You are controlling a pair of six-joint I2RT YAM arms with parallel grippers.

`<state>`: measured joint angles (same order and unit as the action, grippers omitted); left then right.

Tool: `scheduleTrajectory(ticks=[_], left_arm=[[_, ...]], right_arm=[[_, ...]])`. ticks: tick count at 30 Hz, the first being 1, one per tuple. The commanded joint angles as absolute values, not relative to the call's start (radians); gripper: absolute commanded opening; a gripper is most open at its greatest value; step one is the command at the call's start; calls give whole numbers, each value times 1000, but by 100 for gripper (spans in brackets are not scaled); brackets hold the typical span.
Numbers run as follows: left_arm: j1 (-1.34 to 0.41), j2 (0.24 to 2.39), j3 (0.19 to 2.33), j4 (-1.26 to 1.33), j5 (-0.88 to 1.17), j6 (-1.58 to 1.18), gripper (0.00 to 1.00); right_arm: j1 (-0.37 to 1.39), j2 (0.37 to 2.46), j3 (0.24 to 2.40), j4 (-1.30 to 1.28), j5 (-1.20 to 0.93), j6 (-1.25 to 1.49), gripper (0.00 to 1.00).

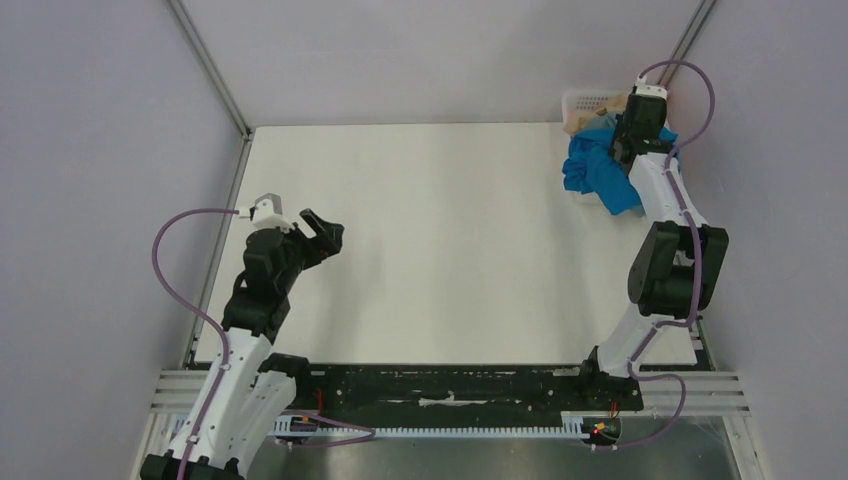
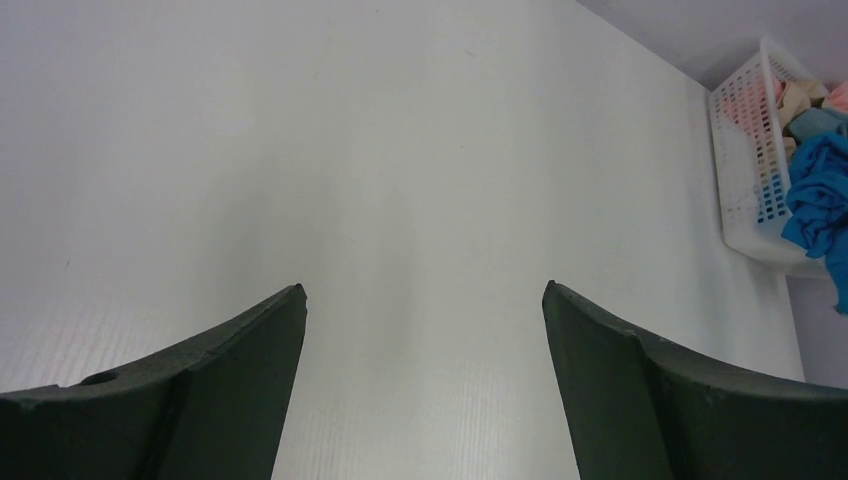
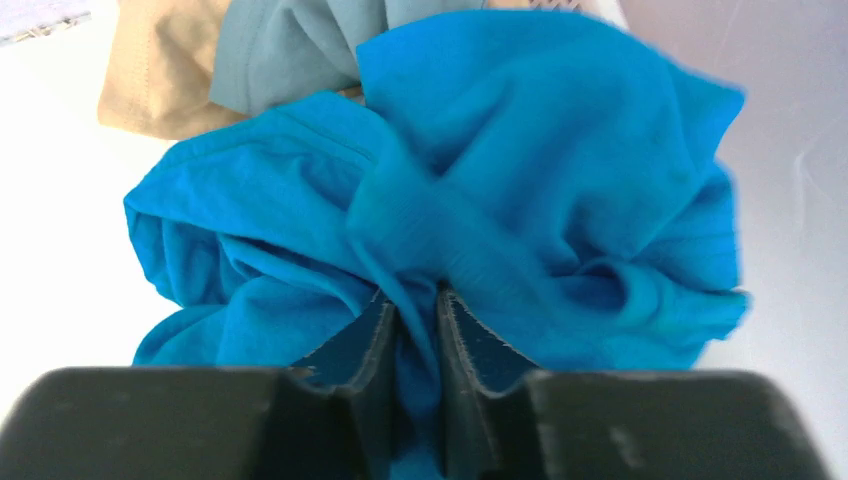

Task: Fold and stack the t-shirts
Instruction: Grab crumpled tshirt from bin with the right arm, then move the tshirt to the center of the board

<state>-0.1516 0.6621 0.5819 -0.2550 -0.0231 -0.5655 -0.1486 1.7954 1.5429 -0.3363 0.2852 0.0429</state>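
A white slotted basket (image 1: 588,101) is seen at the far right corner of the table (image 1: 430,240), close to the side wall. Several crumpled garments are held in it: a tan garment (image 3: 150,70) and a grey-blue garment (image 3: 290,45) are shown lying side by side at the top of the right wrist view, and a pink garment (image 2: 836,94) is glimpsed near the basket's far rim in the left wrist view. A blue t-shirt (image 3: 520,170) is bunched into a loose ball at the basket's near side, with part of it spilled over the rim and hung down toward the table. Whether its lower end is touching the table surface cannot be told.

The right gripper (image 3: 437,300) is reached out over the basket, and its jaws are pressed nearly together on a pinched fold of the blue t-shirt, with cloth gathered between the two pads.

The left gripper (image 2: 425,290) is held above the left part of the table, well apart from the basket. Its jaws are spread wide and nothing is gripped between them; only bare white table is seen through the gap
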Motion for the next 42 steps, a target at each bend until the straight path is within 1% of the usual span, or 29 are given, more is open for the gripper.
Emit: scheduleTrajectory(ticks=[1,7,10,13,16,19,24,25,27,28,29,30,32,35,36,37,39,41,42], left_arm=[[-147,663,580,-218,-43,-571,93],[-147,656,581,-224,-47,-573,93],[-147,654,580,-223,-39,-574,93],[-148,648,579,-220,-23,-576,93],[-147,638,576,-219,-12,-578,93],[-147,622,577,-221,-5,-580,93],[-148,591,587,-237,25,-594,93],[-147,583,593,-251,24,-597,93],[-147,569,609,-286,11,-610,93],[-147,564,617,-319,4,-630,93],[-147,557,635,-370,-50,-666,93],[-147,554,650,-418,-84,-700,93],[-148,548,684,-512,-155,-773,93],[-148,535,691,-591,-194,-832,91],[-148,529,679,-599,-188,-846,91],[-149,524,666,-599,-172,-860,91],[-148,527,626,-573,-134,-877,91],[-149,560,599,-541,-79,-880,91],[-149,593,591,-522,-38,-877,91]], right_arm=[[-161,1778,1589,-335,184,61,0],[-160,1649,1596,-268,127,56,0],[-157,1577,1627,-259,31,51,0],[-113,1502,1655,-256,-70,12,0],[-12,1436,1684,-247,-136,-48,0],[132,1390,1713,-235,-221,-75,0],[307,1369,1719,-144,-451,-31,0],[331,1370,1723,-134,-473,-27,0],[375,1363,1710,-131,-444,-15,0],[391,1350,1676,-123,-427,-6,0],[399,1332,1618,-100,-412,11,1],[405,1313,1556,-69,-407,46,3],[406,1268,1388,-8,-396,97,5],[408,1196,1071,102,-302,178,7],[407,1178,977,147,-281,189,12],[408,1163,874,193,-266,187,22],[407,1146,759,198,-191,188,54],[407,1122,716,142,-91,162,91],[406,1103,704,110,-14,161,98]])
